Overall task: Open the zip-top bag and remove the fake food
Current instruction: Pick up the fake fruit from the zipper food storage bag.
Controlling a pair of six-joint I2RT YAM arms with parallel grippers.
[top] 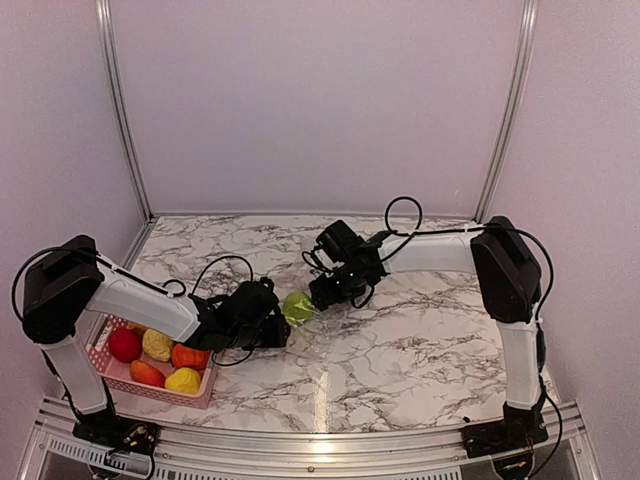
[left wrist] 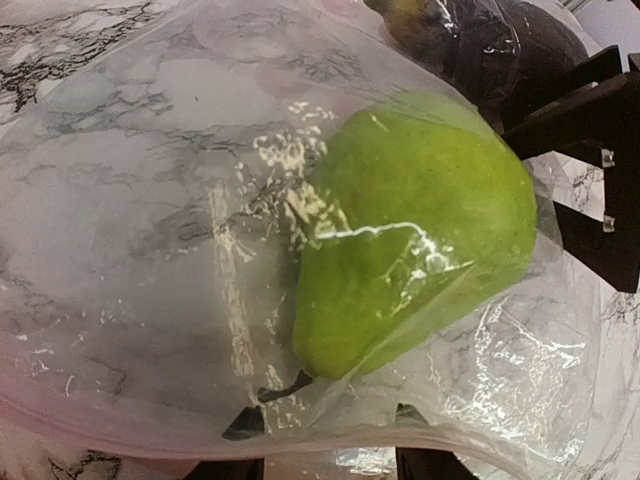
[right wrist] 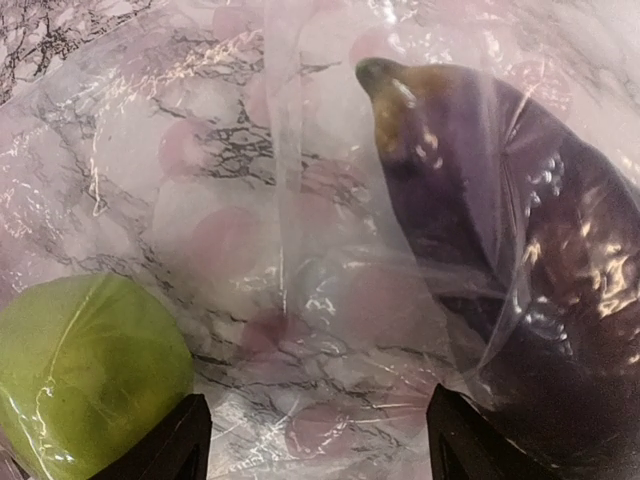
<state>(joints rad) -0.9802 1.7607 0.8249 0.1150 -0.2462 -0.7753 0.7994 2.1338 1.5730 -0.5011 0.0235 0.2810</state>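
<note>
Two pieces veiled by zip-top bag: green fruit, eggplant cropped.

The left arm is stretching low from the table's near-left corner toward its middle, the left gripper pointing right with its fingers standing apart. The right arm is bending at the elbow near the right edge and extending leftward, the right gripper angling down, jaws standing wide.
</note>
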